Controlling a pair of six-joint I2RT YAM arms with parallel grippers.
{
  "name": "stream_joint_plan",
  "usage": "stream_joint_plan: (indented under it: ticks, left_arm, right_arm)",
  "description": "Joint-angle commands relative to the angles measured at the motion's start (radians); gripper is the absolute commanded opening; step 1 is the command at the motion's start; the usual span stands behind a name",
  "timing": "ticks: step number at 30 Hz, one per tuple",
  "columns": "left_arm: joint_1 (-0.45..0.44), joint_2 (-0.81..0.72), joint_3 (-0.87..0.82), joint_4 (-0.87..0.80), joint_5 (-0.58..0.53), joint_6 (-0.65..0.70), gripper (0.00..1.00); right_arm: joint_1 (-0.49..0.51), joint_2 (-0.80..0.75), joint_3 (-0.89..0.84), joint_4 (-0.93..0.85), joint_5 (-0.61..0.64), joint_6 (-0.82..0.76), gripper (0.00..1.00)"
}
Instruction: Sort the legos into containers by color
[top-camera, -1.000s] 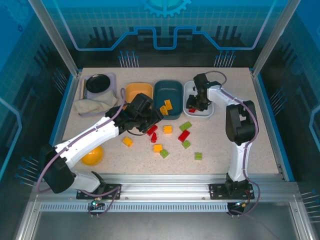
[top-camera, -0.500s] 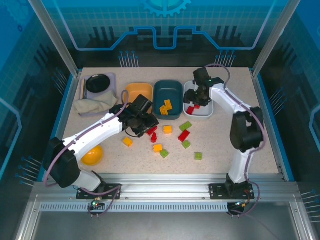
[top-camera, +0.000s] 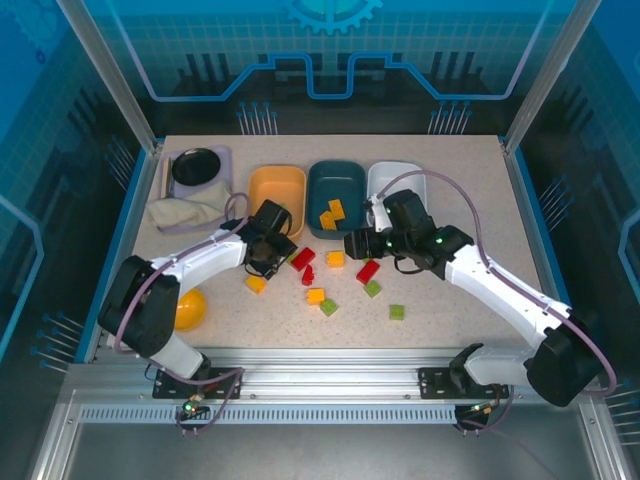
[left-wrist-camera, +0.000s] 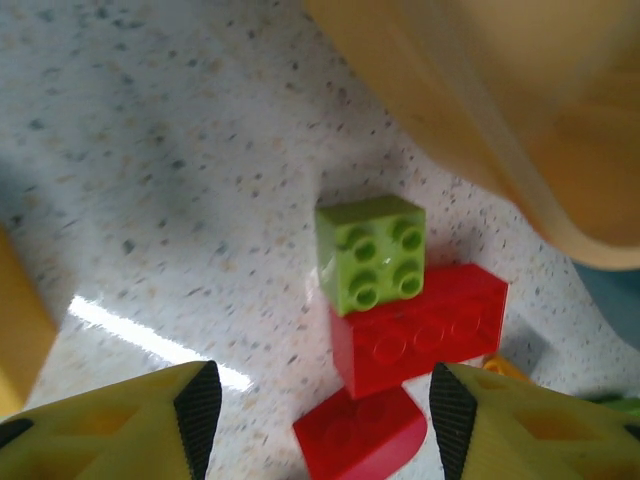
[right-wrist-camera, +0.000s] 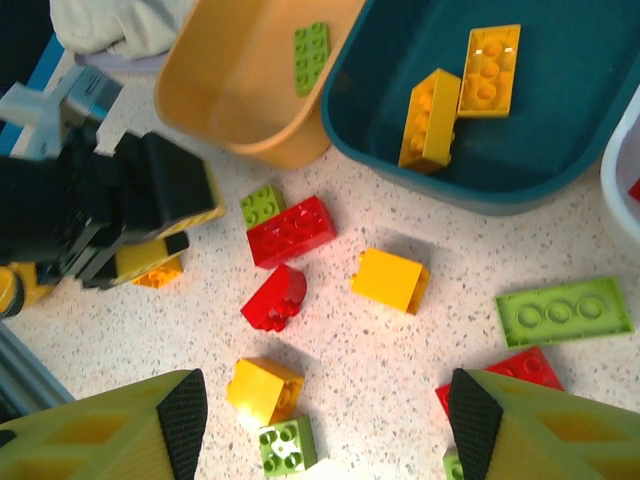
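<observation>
Loose legos lie in front of three trays: yellow-orange (top-camera: 277, 188), dark teal (top-camera: 337, 190) and white (top-camera: 398, 178). My left gripper (top-camera: 283, 250) hangs open over a green square brick (left-wrist-camera: 371, 252), an oblong red brick (left-wrist-camera: 420, 325) and a rounded red brick (left-wrist-camera: 360, 435); nothing sits between its fingers. My right gripper (top-camera: 358, 243) is open and empty above the pile, over a yellow brick (right-wrist-camera: 390, 281), another yellow brick (right-wrist-camera: 263, 390) and a flat green brick (right-wrist-camera: 563, 312). The teal tray (right-wrist-camera: 560, 120) holds two yellow bricks (right-wrist-camera: 432, 118). A green brick (right-wrist-camera: 311, 55) lies in the yellow-orange tray (right-wrist-camera: 240, 90).
A glossy yellow bowl (top-camera: 185, 310) sits by the left arm's base. At the back left lie a round black dish (top-camera: 197, 165) and a crumpled cloth (top-camera: 190, 212). An orange brick (top-camera: 255, 284) and a green brick (top-camera: 397, 312) lie towards the near edge.
My right gripper has left the white tray and swung forward and left over the loose bricks. My left gripper has come well down and moved left, to the left of the red bricks.
</observation>
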Motion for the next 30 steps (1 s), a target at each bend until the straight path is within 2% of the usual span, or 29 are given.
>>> stream_joint_plan:
  ticks: [1, 7, 18, 24, 30]
  left_arm:
    - [0.007, 0.042, 0.034, 0.049, -0.040, -0.015, 0.62]
    - [0.006, 0.117, 0.064, 0.079, -0.040, -0.013, 0.61]
    - [-0.011, 0.198, 0.105, -0.002, -0.102, -0.023, 0.60]
    - [-0.045, 0.235, 0.137, -0.025, -0.118, -0.012, 0.54]
    - [-0.062, 0.252, 0.164, -0.093, -0.138, -0.015, 0.43]
  right_arm:
    - [0.013, -0.045, -0.013, 0.022, -0.035, -0.003, 0.68]
    - [0.010, -0.042, -0.013, 0.021, -0.035, -0.003, 0.68]
    - [-0.006, -0.032, -0.014, 0.023, -0.059, -0.004, 0.68]
    - [-0.012, -0.036, -0.020, 0.022, -0.062, -0.003, 0.68]
    - [-0.015, -0.045, -0.028, 0.020, -0.065, -0.001, 0.68]
